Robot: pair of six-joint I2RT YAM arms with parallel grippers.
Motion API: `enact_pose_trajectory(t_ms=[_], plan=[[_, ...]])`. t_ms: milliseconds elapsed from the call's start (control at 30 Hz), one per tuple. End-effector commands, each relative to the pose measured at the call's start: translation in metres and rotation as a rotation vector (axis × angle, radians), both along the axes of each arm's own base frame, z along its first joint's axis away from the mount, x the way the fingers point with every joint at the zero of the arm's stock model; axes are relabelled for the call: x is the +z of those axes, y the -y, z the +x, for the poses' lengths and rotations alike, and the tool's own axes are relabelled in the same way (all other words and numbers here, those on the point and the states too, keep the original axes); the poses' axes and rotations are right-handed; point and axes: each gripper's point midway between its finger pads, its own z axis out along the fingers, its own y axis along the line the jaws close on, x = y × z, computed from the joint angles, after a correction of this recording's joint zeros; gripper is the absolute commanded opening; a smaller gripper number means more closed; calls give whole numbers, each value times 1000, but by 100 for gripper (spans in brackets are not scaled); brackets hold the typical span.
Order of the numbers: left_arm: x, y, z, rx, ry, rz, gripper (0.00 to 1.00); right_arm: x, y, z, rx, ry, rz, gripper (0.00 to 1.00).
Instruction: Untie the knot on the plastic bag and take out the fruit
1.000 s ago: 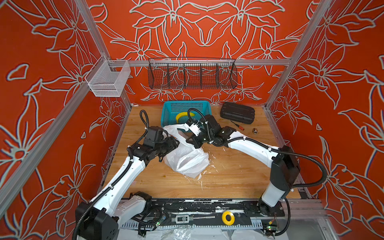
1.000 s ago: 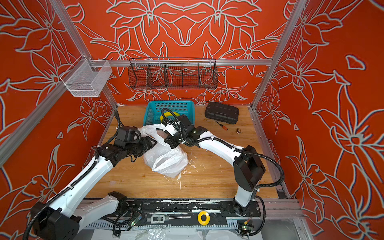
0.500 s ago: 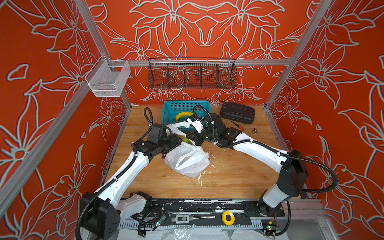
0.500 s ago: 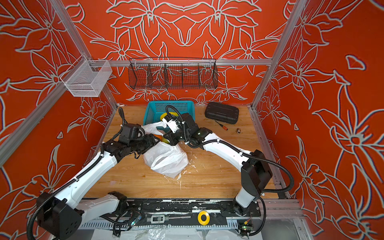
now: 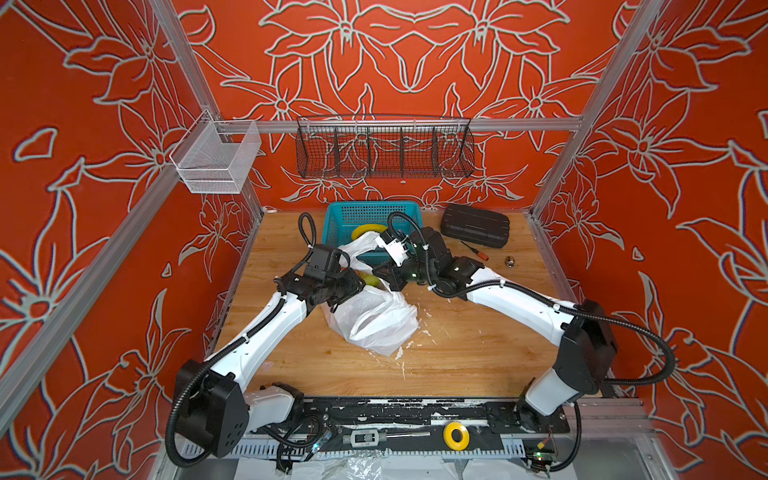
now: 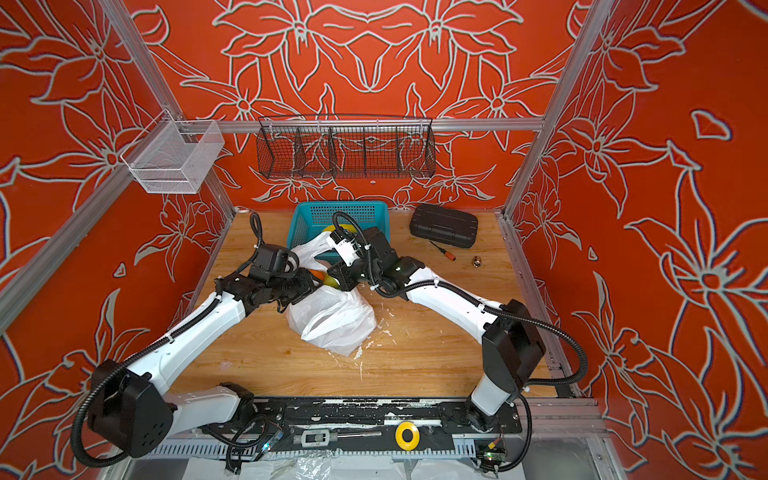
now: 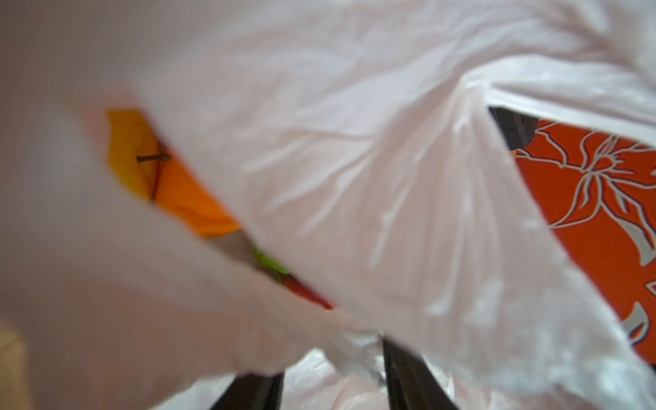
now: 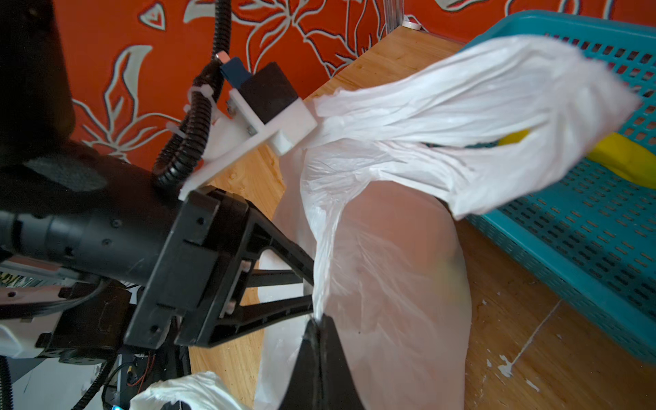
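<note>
The right hand [image 8: 317, 323] is clamping the plastic bag [image 5: 374, 320], the left hand [image 8: 309, 293] unclear whether gripping, so pulling is risking tearing it between them

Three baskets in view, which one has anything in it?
The teal plastic basket on the table, with a yellow item inside. The black wire basket and white mesh basket hang empty.

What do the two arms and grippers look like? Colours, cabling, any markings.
Left arm and right arm: white links, black joints, black corrugated cable conduit cable-tied on. Left gripper and right gripper: black; the left's fingers truss-braced. Black wrist camera on white bracket. No legible markings.
</note>
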Motion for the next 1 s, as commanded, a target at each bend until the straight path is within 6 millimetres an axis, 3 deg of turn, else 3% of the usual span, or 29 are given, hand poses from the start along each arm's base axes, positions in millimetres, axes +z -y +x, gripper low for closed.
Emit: enact_pose_trajectory(t_ms=[0, 133, 500, 833, 967], plan=[[7, -5, -2, 5, 18, 34, 24, 17, 11, 5, -63, 41, 38, 0], [12, -12, -6, 10, 51, 68, 0, 20, 25, 15, -131, 46, 60, 0], [41, -36, -27, 6, 149, 165, 0, 17, 107, 49, -436, 4, 155, 0], [75, -75, -63, 96, 258, 219, 0, 6, 184, 56, -661, -27, 181, 0], [80, -88, -75, 151, 281, 222, 0, -4, 201, 57, -703, -62, 198, 0]])
